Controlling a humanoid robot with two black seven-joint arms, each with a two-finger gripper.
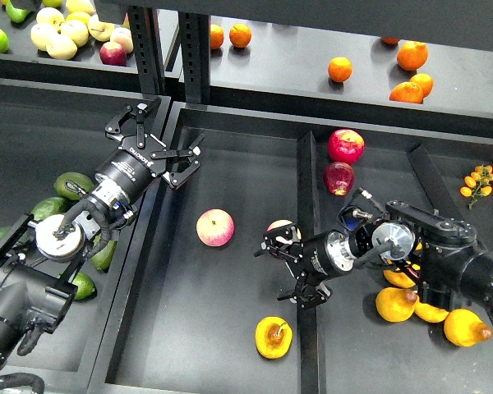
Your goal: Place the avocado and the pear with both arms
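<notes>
Head view | left end effector (154,139) is reaching forward, fingers spread, empty | right end effector (281,267) is angling leftward, released, above pear (273,337)

**Bright overhead light, dark bins, sharp picture**

Light falls from above and is even and fairly strong. The black tray floor (230,328) stays dark and matte with only a faint sheen. Fruit on that floor casts short, soft shadows close beneath it. Small white glints sit on top of the red apples (343,160) beyond the tray's divider and on the metal ring of the right arm (394,240). Focus is crisp across the view, with no motion blur. Straight shelf edges above the tray bow slightly toward the frame's corners.
</notes>
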